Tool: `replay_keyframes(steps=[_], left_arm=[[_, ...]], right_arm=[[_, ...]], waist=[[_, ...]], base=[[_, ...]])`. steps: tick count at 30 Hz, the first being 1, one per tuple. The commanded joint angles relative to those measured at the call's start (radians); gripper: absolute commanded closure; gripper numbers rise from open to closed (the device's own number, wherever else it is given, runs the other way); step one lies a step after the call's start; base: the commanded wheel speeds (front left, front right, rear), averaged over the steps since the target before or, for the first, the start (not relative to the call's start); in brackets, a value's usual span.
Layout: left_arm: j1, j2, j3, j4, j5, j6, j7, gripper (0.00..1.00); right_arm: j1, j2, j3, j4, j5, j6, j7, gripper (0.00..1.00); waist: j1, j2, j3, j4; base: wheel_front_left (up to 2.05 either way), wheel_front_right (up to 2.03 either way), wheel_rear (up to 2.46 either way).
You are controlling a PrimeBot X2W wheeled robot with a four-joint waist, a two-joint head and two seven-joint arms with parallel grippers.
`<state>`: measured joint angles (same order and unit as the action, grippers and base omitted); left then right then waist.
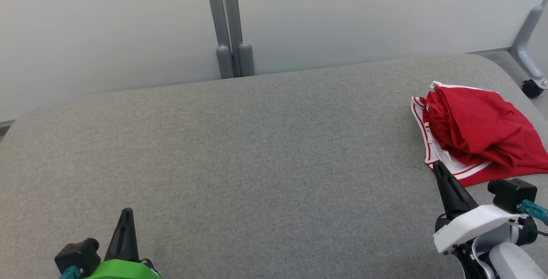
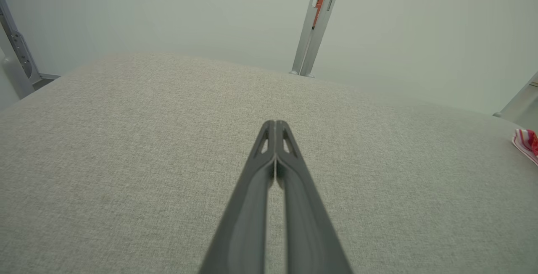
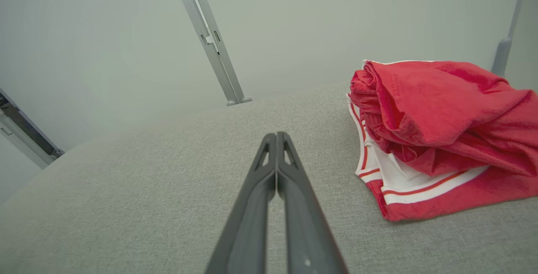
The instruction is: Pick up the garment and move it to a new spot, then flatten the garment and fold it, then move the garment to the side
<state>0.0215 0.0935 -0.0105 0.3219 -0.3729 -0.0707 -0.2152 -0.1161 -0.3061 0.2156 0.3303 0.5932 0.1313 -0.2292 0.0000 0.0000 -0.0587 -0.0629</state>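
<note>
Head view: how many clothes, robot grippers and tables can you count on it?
Clothes: 1, the red garment with white stripes
Grippers: 2, the left gripper and the right gripper, both shut and empty
Tables: 1, the gray padded table
Total: 4

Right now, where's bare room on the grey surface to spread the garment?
Free: the middle and left of the grey surface, from the back edge by the posts to the left gripper. Crowded: the right end, where the red garment lies bunched, right gripper close beside it.
</note>
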Motion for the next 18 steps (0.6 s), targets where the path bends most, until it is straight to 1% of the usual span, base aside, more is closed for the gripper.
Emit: replay_keyframes(steps=[1, 18], left_arm=[[-0.026, 0.003, 0.009, -0.020, -0.042, -0.006, 0.008, 1.00], [-0.049, -0.007, 0.031, -0.038, -0.314, -0.019, 0.076, 1.00]], right_arm=[[-0.020, -0.001, -0.019, -0.020, 0.037, 0.000, 0.011, 1.00], [-0.015, 0.056, -0.090, -0.037, 0.258, 0.000, 0.086, 1.00]], waist=[[0.0000, 0.0000, 0.001, 0.001], [0.0000, 0.0000, 0.010, 0.010]], base=[[0.00, 0.00, 0.00], [0.00, 0.00, 0.00]])
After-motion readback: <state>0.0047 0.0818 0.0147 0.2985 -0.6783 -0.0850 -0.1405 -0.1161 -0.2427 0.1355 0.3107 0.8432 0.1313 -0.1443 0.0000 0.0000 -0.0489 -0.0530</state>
